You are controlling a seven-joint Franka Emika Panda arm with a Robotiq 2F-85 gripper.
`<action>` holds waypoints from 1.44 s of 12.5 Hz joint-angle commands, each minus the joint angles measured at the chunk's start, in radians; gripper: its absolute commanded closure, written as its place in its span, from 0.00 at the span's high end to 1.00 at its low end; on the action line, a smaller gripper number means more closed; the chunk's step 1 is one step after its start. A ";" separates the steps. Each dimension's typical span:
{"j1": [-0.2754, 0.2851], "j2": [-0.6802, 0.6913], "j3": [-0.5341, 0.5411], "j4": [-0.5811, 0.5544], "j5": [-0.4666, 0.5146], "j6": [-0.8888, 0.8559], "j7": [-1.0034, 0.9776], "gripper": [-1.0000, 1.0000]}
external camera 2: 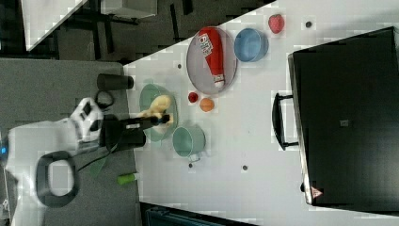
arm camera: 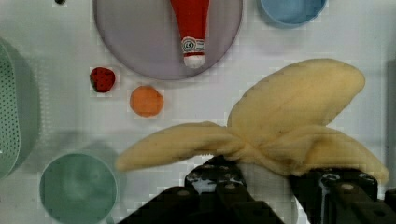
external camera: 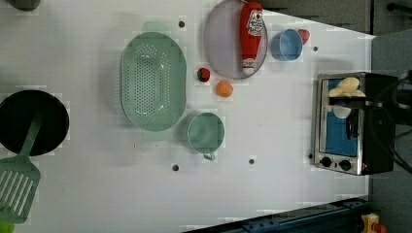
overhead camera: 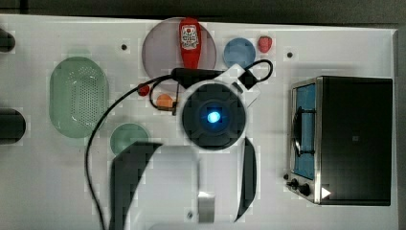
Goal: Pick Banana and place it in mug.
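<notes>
Banana [arm camera: 285, 126], pale and soft with splayed peel strips, is held clamped between the black fingers of the gripper [arm camera: 266, 179] and carried in the air above the white table [external camera: 272, 194]. Below and off to one side, the teal mug [arm camera: 77, 189] is seen standing open-mouthed and empty, not yet under the fruit. Further off lie an orange ball [arm camera: 146, 101] and a toy strawberry [arm camera: 102, 79], then a grey plate [arm camera: 135, 42] bearing a ketchup bottle [arm camera: 191, 23], and a blue cup [arm camera: 292, 7]. A likely risk is judged to be the wide peel strips catching the mug's rim, so that the banana is left draped across it or dropped beside it if released off-centre.
</notes>
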 commanded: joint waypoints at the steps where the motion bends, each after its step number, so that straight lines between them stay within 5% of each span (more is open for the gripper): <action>1: 0.018 -0.005 0.085 0.044 0.020 -0.105 0.168 0.35; 9: 0.048 0.074 0.380 0.022 0.044 -0.108 0.731 0.35; 18: 0.046 0.245 0.407 -0.151 0.048 0.274 0.775 0.35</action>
